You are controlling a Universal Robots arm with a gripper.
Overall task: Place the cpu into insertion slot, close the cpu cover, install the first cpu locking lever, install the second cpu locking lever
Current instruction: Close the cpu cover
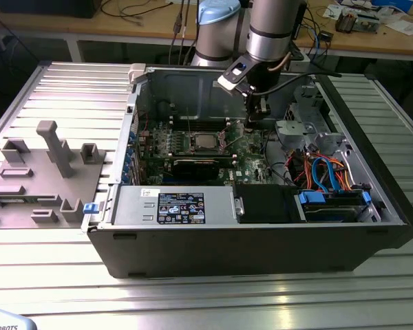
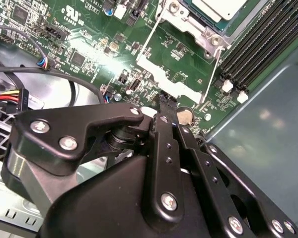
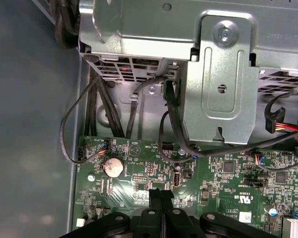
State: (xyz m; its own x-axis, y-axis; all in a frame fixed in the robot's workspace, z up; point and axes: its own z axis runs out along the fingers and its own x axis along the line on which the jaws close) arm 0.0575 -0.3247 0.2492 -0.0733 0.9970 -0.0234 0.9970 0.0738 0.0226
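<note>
The computer case [image 1: 248,240] lies mid-frame on the counter [image 1: 193,302]; inside, the cpu [image 1: 205,142] sits on the motherboard [image 1: 248,161]; the tool [image 1: 253,124] hangs just to the exterior view's right of it; a fixture [image 1: 41,172] lies at the exterior view's left.

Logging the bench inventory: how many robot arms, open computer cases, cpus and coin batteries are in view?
Silver-grey robot arm: 1
Open black computer case: 1
Silvery-grey square metal-topped cpu: 1
Round silver coin battery: 1
Total: 4

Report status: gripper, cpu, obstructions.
Gripper shut, low over the board, apart from the slot. Cpu sits in slot. Cables lie clear of it.
</note>
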